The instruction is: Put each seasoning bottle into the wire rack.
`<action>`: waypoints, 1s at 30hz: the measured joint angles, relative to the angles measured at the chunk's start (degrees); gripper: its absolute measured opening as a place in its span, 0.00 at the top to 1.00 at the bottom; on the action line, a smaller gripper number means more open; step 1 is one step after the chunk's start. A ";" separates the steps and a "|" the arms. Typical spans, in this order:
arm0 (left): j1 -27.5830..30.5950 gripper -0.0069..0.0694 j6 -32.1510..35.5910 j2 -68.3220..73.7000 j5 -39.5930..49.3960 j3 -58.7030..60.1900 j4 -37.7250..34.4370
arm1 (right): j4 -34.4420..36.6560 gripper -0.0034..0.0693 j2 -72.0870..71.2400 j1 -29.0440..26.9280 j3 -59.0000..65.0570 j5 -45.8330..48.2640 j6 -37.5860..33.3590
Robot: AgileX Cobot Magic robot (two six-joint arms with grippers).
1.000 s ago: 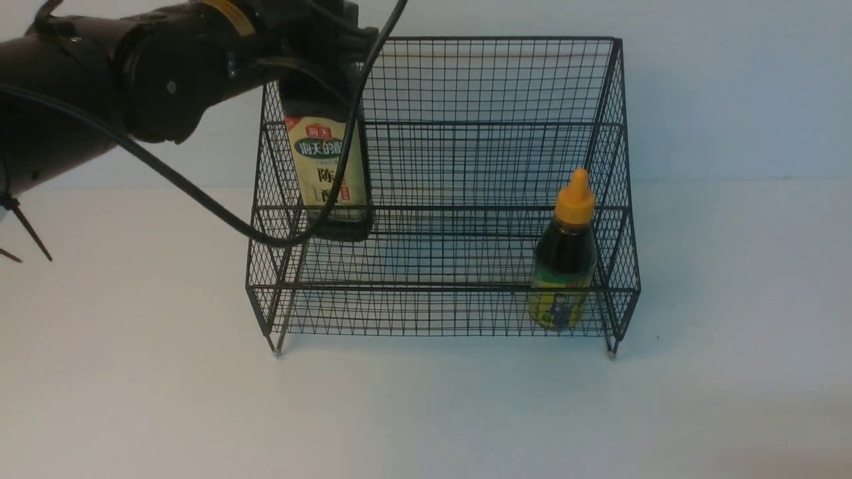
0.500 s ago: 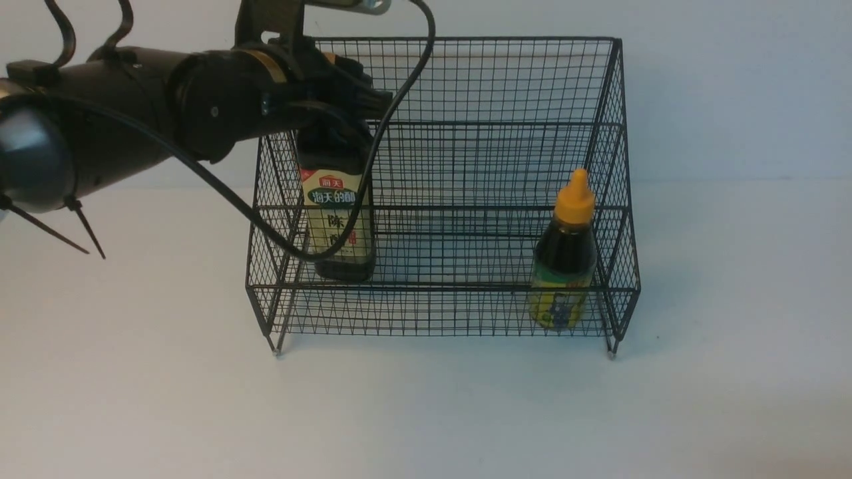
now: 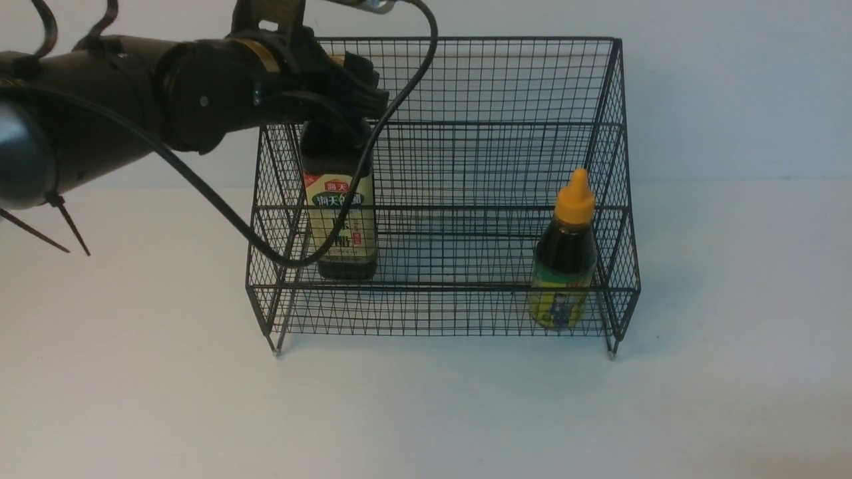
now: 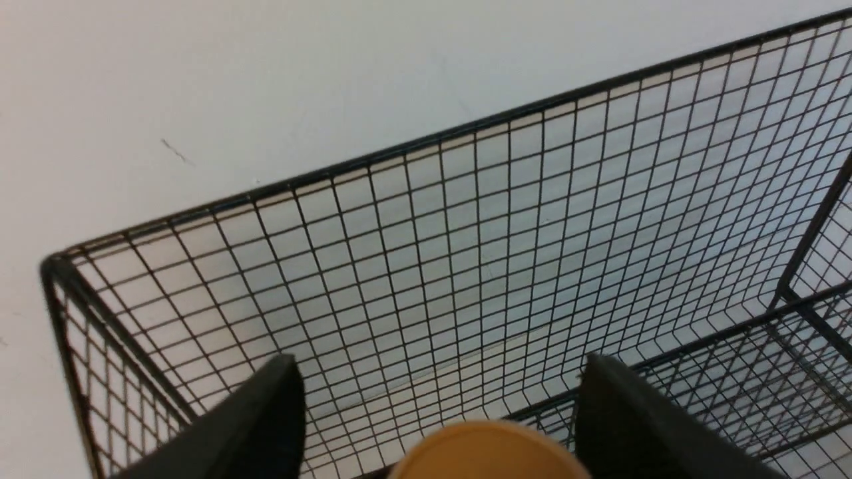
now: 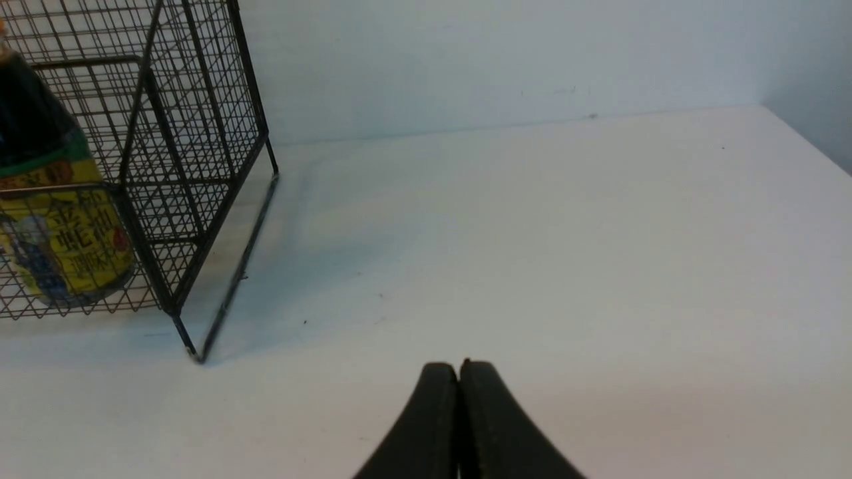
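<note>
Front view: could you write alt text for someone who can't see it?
A black robot arm's left gripper is open around the top of a tall dark bottle inside the left end of a black wire rack. A short bottle with an orange cap stands at the rack's right end, on a white table.

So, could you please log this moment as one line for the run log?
left gripper: open around tall bottle | tall bottle: upright in wire rack | short bottle: in rack | right gripper: shut, empty
</note>
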 joint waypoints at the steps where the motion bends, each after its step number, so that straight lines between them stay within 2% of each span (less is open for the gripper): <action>1: 0.03 0.25 0.19 -0.57 0.53 0.00 0.00 | 0.00 0.97 0.00 0.00 0.00 0.00 0.00; 6: 0.03 0.24 0.57 -6.41 4.16 0.00 0.00 | 0.00 0.97 0.00 0.00 0.00 0.00 0.26; 9: 0.03 0.29 0.62 -9.68 6.23 0.00 0.00 | 0.00 0.97 0.00 0.00 0.00 0.00 0.48; 12: 0.03 0.50 0.62 -18.05 11.77 0.00 0.00 | 0.00 0.97 0.00 0.00 0.00 0.00 0.65; 13: 0.03 0.51 0.62 -18.52 12.13 0.00 0.00 | 0.00 0.97 0.00 0.00 0.00 0.00 0.65; 14: 0.03 0.64 0.62 -21.84 14.89 0.00 0.00 | 0.00 0.97 0.00 0.00 0.00 0.00 0.65; 15: 0.03 0.73 0.64 -24.74 17.60 0.00 0.00 | 0.00 0.97 0.00 0.00 0.00 0.00 0.69; 16: 0.03 0.76 0.69 -25.70 18.08 0.00 0.00 | 0.00 0.97 0.00 0.00 0.00 0.00 0.69; 17: 0.03 0.83 0.71 -28.55 21.50 0.00 0.00 | 0.00 0.97 0.00 0.00 0.00 0.00 0.69; 19: 0.03 0.90 0.84 -34.93 27.31 0.00 0.05 | 0.00 0.97 0.00 0.00 0.00 0.00 0.69; 30: 0.03 0.92 0.84 -50.19 46.43 0.00 0.00 | 0.00 0.97 0.00 0.00 0.00 0.00 0.69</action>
